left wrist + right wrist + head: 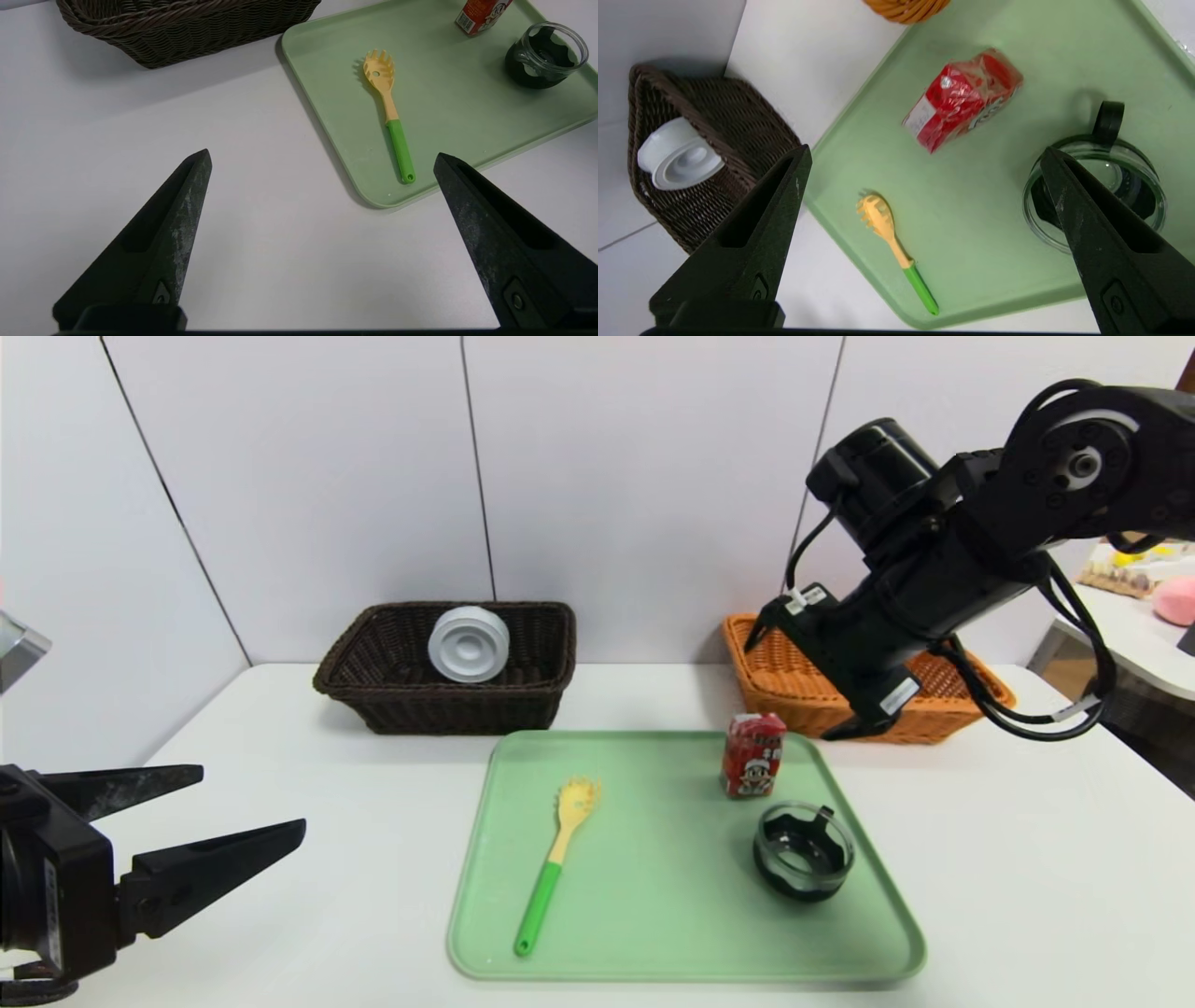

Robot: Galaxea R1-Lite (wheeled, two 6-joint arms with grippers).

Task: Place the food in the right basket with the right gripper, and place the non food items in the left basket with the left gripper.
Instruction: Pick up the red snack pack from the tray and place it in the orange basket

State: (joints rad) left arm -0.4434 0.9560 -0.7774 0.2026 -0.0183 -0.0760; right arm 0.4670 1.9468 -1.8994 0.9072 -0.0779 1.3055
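Observation:
The red snack packet (753, 754) (962, 100) stands at the far right of a green tray (653, 896). My right gripper (792, 687) (926, 148) hangs open and empty just above and behind the packet, in front of the orange-tan right basket (794, 705). A yellow spaghetti fork with a green handle (560, 859) (390, 107) and a black-trimmed glass cup (804, 851) (1120, 163) also lie on the tray. The white round container (469, 644) rests inside the dark brown left basket (448, 709). My left gripper (252, 797) (322, 154) is open over bare table, left of the tray.
Both baskets stand against the back wall of the white table (1027, 859). The tray lies at the table's middle front. Another table with pink and yellow things (1172, 597) stands off to the far right.

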